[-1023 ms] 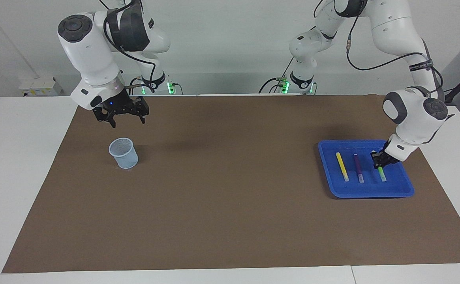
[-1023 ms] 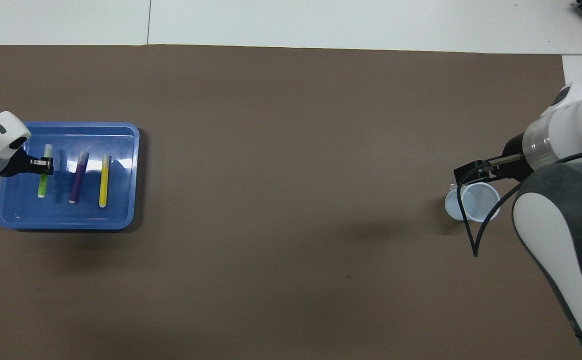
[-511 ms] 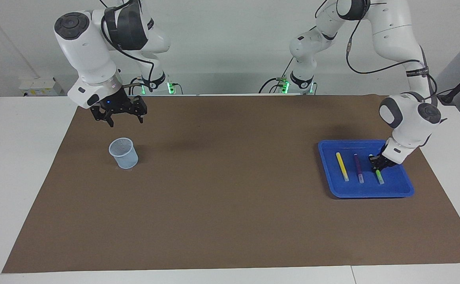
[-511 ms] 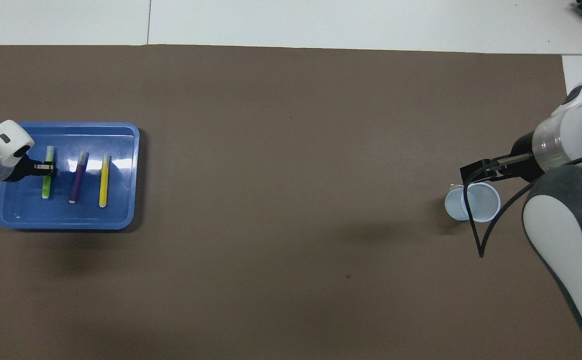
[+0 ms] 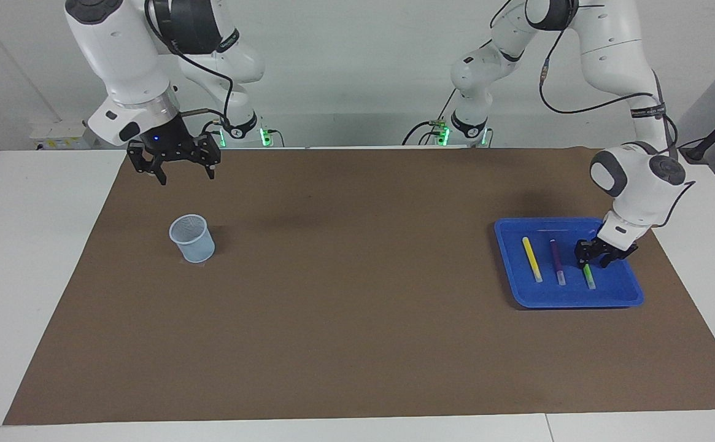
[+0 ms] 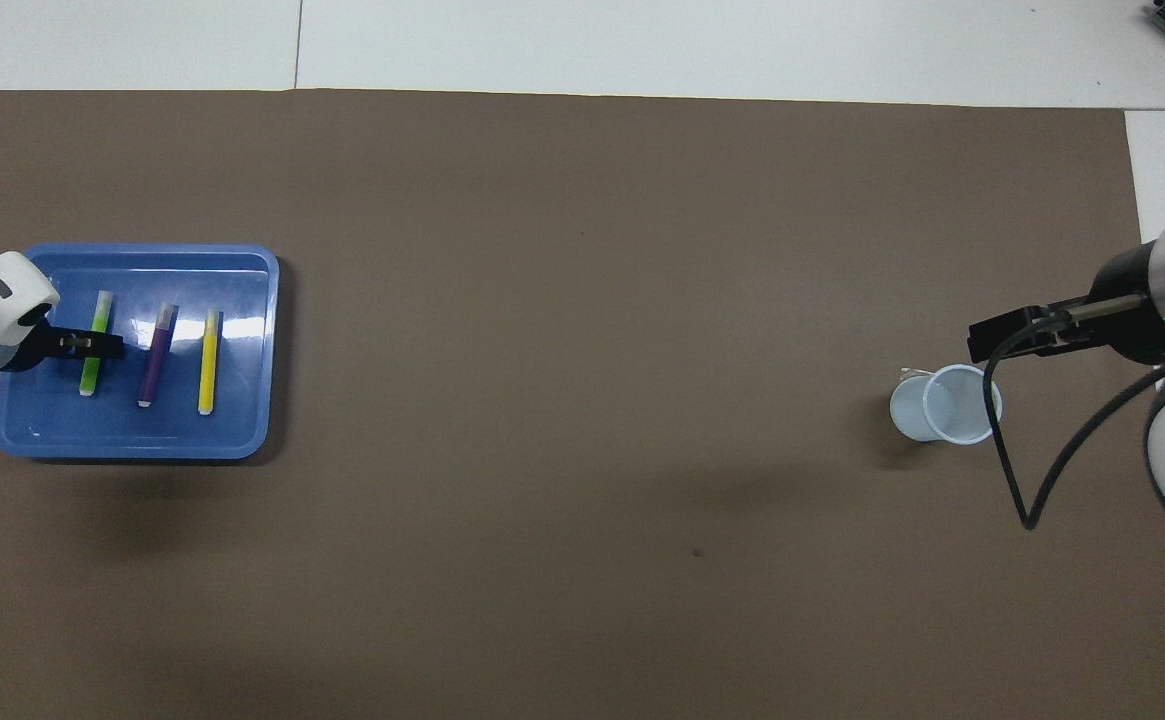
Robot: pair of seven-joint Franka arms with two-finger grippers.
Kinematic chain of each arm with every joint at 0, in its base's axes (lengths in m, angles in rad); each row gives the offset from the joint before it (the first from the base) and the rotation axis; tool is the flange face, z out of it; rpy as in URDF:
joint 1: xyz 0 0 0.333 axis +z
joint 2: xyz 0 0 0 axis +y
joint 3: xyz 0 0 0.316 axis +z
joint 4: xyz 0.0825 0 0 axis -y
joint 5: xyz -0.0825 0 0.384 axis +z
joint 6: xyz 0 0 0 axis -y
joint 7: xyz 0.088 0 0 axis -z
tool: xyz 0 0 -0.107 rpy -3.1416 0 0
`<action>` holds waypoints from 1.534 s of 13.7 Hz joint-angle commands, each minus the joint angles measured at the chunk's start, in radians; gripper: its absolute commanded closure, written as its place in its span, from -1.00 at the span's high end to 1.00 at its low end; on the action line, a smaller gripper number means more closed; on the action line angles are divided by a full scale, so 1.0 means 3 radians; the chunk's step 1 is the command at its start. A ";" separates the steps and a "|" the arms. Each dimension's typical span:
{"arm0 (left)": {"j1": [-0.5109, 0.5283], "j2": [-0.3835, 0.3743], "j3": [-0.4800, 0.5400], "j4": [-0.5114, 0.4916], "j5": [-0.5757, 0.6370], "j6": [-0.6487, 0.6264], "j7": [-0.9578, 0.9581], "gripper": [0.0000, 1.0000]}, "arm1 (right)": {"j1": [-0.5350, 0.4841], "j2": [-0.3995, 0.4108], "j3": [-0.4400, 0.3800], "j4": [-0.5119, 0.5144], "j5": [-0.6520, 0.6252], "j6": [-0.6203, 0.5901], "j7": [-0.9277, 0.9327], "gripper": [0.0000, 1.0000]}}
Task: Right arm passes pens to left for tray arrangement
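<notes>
Three pens lie side by side in the blue tray at the left arm's end: yellow pen, purple pen, green pen. My left gripper is low in the tray, open, its fingers straddling the green pen's middle. That pen rests on the tray floor. My right gripper hangs open and empty in the air at the right arm's end, close to the pale blue mesh cup.
The mesh cup stands upright on the brown mat; nothing shows inside it. White tabletop borders the mat on three sides. The right arm's black cable loops beside the cup in the overhead view.
My left gripper went from shut on the green pen to open, and the pen now lies in the tray. The right arm has risen and drawn back from over the cup.
</notes>
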 commanded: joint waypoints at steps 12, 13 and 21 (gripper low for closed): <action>-0.0181 -0.0617 -0.0058 0.0470 -0.0132 -0.1323 -0.0064 1.00 | -0.0280 0.0118 0.0035 0.0126 -0.0024 -0.0087 0.0108 1.00; -0.0211 -0.0689 -0.0058 0.0500 -0.0183 -0.1415 -0.0186 1.00 | -0.0285 0.0118 0.0035 0.0131 -0.0019 -0.0082 0.0109 1.00; -0.0416 -0.1149 -0.0114 0.0772 -0.0199 -0.2075 -0.0678 1.00 | -0.0219 0.0113 -0.0097 0.0141 -0.0024 -0.0067 0.0103 1.00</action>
